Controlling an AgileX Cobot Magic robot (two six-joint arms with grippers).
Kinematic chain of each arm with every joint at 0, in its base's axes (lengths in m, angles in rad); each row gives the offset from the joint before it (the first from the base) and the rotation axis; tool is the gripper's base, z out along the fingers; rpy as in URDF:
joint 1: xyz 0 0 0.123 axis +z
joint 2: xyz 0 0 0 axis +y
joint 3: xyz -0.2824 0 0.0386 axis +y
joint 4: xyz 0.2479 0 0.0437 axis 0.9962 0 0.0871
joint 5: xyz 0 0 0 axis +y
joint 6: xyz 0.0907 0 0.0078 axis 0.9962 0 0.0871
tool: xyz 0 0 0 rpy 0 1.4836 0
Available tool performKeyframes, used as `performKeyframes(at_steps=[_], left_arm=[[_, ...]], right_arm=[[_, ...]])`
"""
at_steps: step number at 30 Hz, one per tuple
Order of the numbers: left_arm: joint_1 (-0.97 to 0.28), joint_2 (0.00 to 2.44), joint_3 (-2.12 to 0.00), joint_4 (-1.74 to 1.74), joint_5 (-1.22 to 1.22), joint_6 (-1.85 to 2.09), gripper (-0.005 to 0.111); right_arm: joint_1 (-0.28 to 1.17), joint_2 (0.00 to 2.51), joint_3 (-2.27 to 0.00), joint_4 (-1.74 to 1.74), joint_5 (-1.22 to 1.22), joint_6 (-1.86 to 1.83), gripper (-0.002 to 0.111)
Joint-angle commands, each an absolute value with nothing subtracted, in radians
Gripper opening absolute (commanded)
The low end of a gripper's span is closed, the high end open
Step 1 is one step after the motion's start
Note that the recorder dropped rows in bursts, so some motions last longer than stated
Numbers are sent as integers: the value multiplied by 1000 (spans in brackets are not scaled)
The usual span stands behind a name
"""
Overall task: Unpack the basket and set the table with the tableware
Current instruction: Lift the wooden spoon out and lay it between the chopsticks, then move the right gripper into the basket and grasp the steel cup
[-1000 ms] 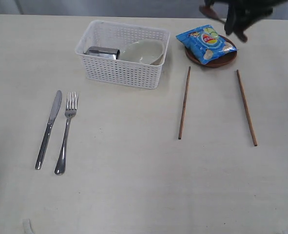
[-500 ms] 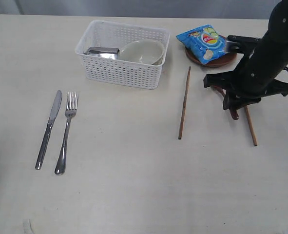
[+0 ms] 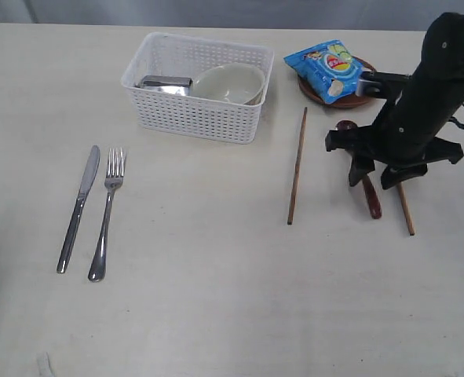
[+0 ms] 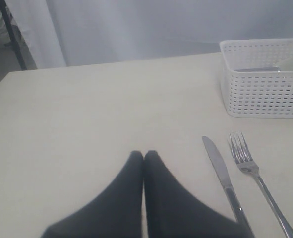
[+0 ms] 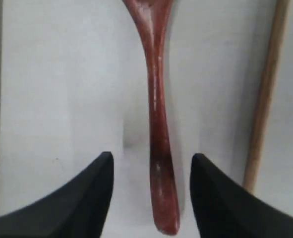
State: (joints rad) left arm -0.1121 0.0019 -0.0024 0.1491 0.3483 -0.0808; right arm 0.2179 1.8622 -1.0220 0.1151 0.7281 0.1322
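The dark red spoon (image 3: 372, 203) lies flat on the table (image 3: 216, 298) between the two brown chopsticks (image 3: 297, 166) (image 3: 407, 214). My right gripper (image 3: 377, 177) hovers just over its handle, open; in the right wrist view the spoon (image 5: 158, 124) runs between the spread fingers of the gripper (image 5: 152, 157), untouched. The white basket (image 3: 192, 118) holds the pale bowl (image 3: 228, 82) and the steel cup (image 3: 166, 83). Knife (image 3: 78, 208) and fork (image 3: 107, 214) lie side by side at the left. My left gripper (image 4: 144, 154) is shut and empty, near the knife (image 4: 220, 173).
The blue chip bag (image 3: 332, 69) rests on the round brown plate (image 3: 357, 98) behind my right arm. The right arm covers the upper part of the right chopstick. The basket (image 4: 265, 94) stands beyond the fork (image 4: 250, 168) in the left wrist view.
My right arm came in from the back right and lowered with the spoon. The spoon now lies on the table between the chopsticks, and the gripper has opened.
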Motion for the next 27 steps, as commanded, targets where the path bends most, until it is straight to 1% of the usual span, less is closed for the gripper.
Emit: performKeyframes(at_steps=[1, 8, 16, 18, 21, 25, 27], left_arm=[[-118, 0, 0, 149, 348, -83, 0], [-118, 0, 0, 149, 348, -83, 0], [-118, 0, 0, 149, 348, -83, 0], [-118, 0, 0, 149, 348, -83, 0], [-118, 0, 0, 149, 348, -83, 0], [-118, 0, 0, 149, 348, -83, 0], [-118, 0, 0, 149, 348, -83, 0]], right_arm=[[212, 1820, -1096, 106, 815, 134, 52], [239, 1733, -1266, 111, 854, 134, 52], [384, 1766, -1509, 111, 854, 134, 52], [418, 1799, -1580, 111, 854, 134, 52], [480, 1921, -1746, 204, 854, 132, 52], [480, 2113, -1925, 385, 879, 95, 52], [480, 2192, -1990, 387, 900, 85, 52]])
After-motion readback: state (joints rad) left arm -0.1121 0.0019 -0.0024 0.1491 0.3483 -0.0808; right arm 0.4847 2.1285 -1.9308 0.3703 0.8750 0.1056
